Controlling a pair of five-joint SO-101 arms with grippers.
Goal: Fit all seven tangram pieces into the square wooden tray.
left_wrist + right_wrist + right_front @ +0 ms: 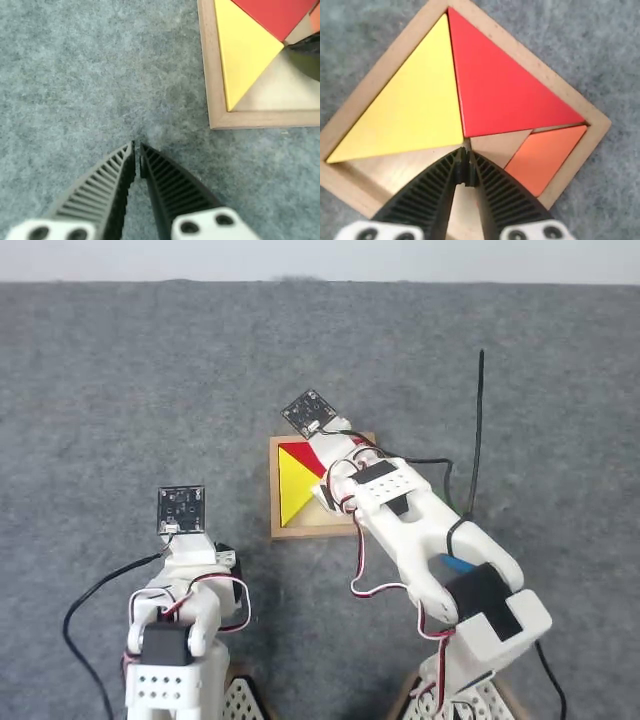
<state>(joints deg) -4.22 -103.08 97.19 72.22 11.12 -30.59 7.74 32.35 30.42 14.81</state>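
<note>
The wooden tray sits near the table's middle, holding the yellow triangle and red triangle along two edges and an orange piece, the parallelogram, in one corner. The right gripper hangs pinched together, empty, over the tray's bare centre; the left gripper, also closed on nothing, is near a tray corner. Pieces look thin, rigid, light, smooth; pinching opposite side edges should suit.
</note>
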